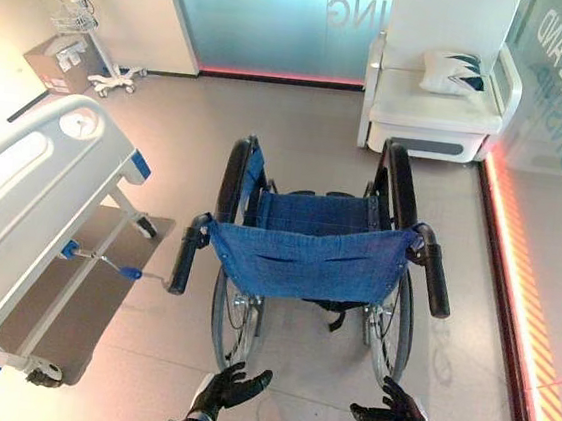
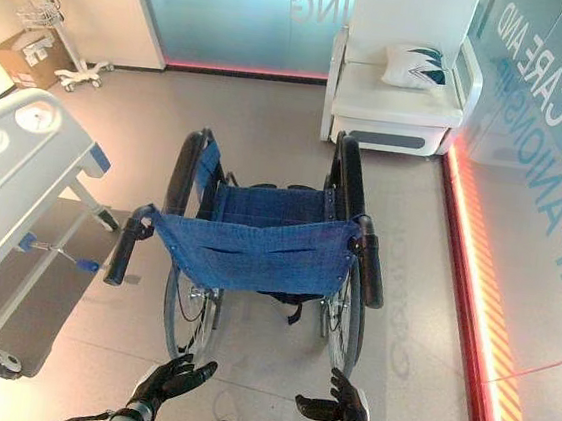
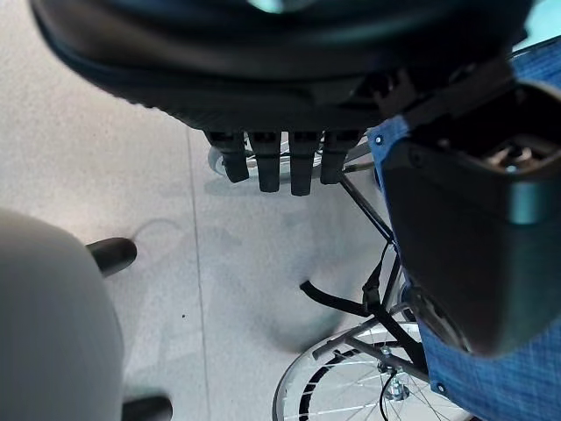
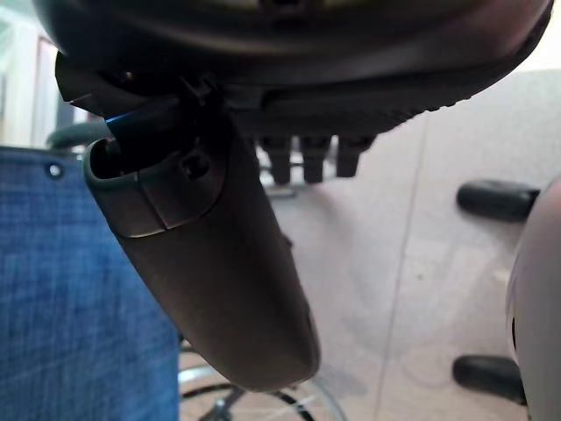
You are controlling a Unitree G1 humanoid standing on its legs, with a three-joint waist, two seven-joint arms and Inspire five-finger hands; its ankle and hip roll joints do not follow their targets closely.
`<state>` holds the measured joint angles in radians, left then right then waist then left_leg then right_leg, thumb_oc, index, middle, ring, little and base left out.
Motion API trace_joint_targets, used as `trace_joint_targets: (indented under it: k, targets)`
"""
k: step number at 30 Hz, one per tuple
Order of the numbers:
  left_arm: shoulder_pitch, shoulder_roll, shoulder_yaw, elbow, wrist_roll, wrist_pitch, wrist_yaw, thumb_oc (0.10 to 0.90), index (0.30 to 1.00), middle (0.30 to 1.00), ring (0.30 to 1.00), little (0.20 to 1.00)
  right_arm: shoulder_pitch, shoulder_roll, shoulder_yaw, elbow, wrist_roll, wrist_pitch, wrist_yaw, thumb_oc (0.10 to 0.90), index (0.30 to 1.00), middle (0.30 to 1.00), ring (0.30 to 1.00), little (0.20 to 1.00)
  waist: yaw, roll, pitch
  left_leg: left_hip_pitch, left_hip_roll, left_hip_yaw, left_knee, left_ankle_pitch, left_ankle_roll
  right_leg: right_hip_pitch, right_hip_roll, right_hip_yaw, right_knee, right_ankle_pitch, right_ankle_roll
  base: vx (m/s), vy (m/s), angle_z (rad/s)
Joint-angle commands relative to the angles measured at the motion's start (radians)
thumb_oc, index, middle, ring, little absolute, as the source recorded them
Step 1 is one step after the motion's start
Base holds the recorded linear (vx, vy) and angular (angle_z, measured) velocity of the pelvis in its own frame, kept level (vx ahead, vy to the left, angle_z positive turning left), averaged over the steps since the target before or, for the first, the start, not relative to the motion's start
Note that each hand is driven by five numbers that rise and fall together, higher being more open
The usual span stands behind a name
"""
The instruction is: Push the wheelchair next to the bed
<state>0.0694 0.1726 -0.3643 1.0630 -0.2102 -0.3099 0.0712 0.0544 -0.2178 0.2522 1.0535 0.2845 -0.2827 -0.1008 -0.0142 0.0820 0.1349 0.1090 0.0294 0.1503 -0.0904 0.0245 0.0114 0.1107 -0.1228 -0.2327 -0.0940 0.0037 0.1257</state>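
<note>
early | wheelchair apart from bed | we see left robot hand, right robot hand unclenched, holding nothing, off push handles | remaining: grasp, push

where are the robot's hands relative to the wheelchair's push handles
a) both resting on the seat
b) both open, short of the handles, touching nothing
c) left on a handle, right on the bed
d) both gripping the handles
b: the left hand and right hand are open with relaxed fingers close to the robot, behind the wheelchair and apart from its push handles.
</note>
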Motion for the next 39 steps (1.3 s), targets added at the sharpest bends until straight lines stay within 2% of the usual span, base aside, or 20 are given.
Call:
trace_joint_targets:
  k: [1, 7, 10, 15, 19, 20, 25, 29, 32, 36, 39]
  targets:
    - [-0.035, -0.018, -0.002, 0.043, -0.010, -0.058, -0.034, 0.800, 0.900, 0.900, 0.900, 0.900, -0.073, 0.004, 0.022, 0.016, 0.031, -0.042, -0.001, 0.800, 0.900, 0.900, 0.900, 0.900, 0.021, -0.034, 0.014, 0.039, -0.060, -0.011, 0.022, -0.095, 0.004, -0.014, 0.002, 0.007, 0.062, -0.018, -0.033, 0.00, 0.000, 0.00]
    - [-0.035, -0.015, 0.009, 0.025, -0.042, -0.067, -0.051, 0.800, 0.900, 0.900, 0.900, 0.900, -0.071, 0.005, 0.020, 0.001, 0.070, -0.040, 0.006, 0.800, 0.900, 0.900, 0.900, 0.900, 0.024, -0.037, 0.015, 0.039, -0.060, -0.013, 0.020, -0.094, 0.004, -0.015, 0.004, 0.008, 0.060, -0.014, -0.032, 0.00, 0.000, 0.00]
    - [-0.033, -0.014, 0.036, 0.007, -0.114, -0.082, -0.032, 0.800, 0.900, 0.900, 0.900, 0.900, -0.074, -0.001, 0.004, -0.027, 0.101, -0.048, -0.024, 0.800, 0.900, 0.900, 0.900, 0.900, 0.026, -0.040, 0.018, 0.042, -0.060, -0.015, 0.020, -0.093, 0.005, -0.013, 0.005, 0.009, 0.059, -0.010, -0.031, 0.00, 0.000, 0.00]
    - [-0.026, 0.011, 0.129, -0.074, -0.227, -0.103, 0.022, 0.800, 0.900, 0.900, 0.900, 0.900, -0.071, -0.034, -0.041, -0.128, 0.116, -0.036, -0.073, 0.800, 0.900, 0.900, 0.900, 0.900, 0.030, -0.046, 0.018, 0.047, -0.059, -0.017, 0.018, -0.093, 0.005, -0.008, 0.004, 0.011, 0.054, -0.005, -0.028, 0.00, -0.008, 0.00]
    - [-0.014, 0.069, 0.255, -0.178, -0.344, -0.121, 0.059, 0.800, 0.900, 0.900, 0.900, 0.900, -0.071, -0.101, -0.120, -0.237, 0.126, -0.003, -0.162, 0.800, 0.900, 0.900, 0.900, 0.900, 0.037, -0.053, 0.013, 0.049, -0.056, -0.019, 0.017, -0.091, 0.008, -0.005, 0.006, 0.014, 0.049, -0.001, -0.027, 0.00, -0.044, 0.01]
    - [-0.013, 0.084, 0.278, -0.205, -0.350, -0.132, 0.070, 0.800, 0.900, 0.900, 0.900, 0.900, -0.076, -0.119, -0.145, -0.252, 0.138, -0.016, -0.173, 0.800, 0.900, 0.900, 0.900, 0.900, 0.038, -0.055, 0.014, 0.052, -0.055, -0.019, 0.016, -0.093, 0.009, -0.003, 0.007, 0.015, 0.048, 0.000, -0.027, -0.01, -0.035, 0.02]
    - [-0.015, 0.172, 0.380, -0.339, -0.322, -0.186, 0.187, 0.800, 0.900, 0.900, 0.900, 0.900, -0.098, -0.236, -0.279, -0.388, 0.223, -0.022, -0.184, 0.800, 0.900, 0.900, 0.900, 0.900, 0.035, -0.054, 0.014, 0.057, -0.054, -0.018, 0.013, -0.094, 0.008, 0.000, 0.008, 0.022, 0.048, -0.002, -0.024, 0.00, 0.000, 0.00]
    - [-0.035, 0.257, 0.480, -0.446, -0.290, -0.214, 0.253, 0.800, 0.900, 0.900, 0.900, 0.900, -0.126, -0.311, -0.381, -0.494, 0.281, -0.043, -0.139, 0.800, 0.900, 0.900, 0.900, 0.900, 0.028, -0.053, 0.011, 0.061, -0.055, -0.018, 0.011, -0.096, 0.006, 0.003, 0.007, 0.032, 0.049, -0.008, -0.022, 0.00, 0.000, 0.00]
    - [-0.050, 0.317, 0.529, -0.565, -0.277, -0.239, 0.260, 0.800, 0.900, 0.900, 0.900, 0.900, -0.147, -0.338, -0.432, -0.586, 0.296, -0.070, -0.115, 0.800, 0.900, 0.900, 0.900, 0.900, 0.025, -0.051, 0.008, 0.064, -0.056, -0.021, 0.009, -0.098, 0.002, 0.010, 0.006, 0.035, 0.043, -0.012, -0.020, 0.00, 0.000, 0.00]
    - [-0.057, 0.350, 0.555, -0.670, -0.246, -0.242, 0.259, 0.800, 0.900, 0.900, 0.900, 0.900, -0.148, -0.339, -0.462, -0.679, 0.293, -0.086, -0.098, 0.800, 0.900, 0.900, 0.900, 0.900, 0.021, -0.050, 0.003, 0.067, -0.056, -0.022, 0.006, -0.099, -0.001, 0.016, 0.006, 0.037, 0.034, -0.012, -0.018, 0.00, 0.000, 0.00]
    - [-0.077, 0.387, 0.572, -0.806, -0.233, -0.199, 0.199, 0.800, 0.900, 0.900, 0.900, 0.900, -0.155, -0.342, -0.486, -0.794, 0.282, -0.091, -0.087, 0.800, 0.900, 0.900, 0.900, 0.900, 0.019, -0.051, -0.002, 0.067, -0.055, -0.024, 0.005, -0.099, -0.001, 0.021, 0.005, 0.038, 0.029, -0.013, -0.015, 0.00, 0.000, 0.00]
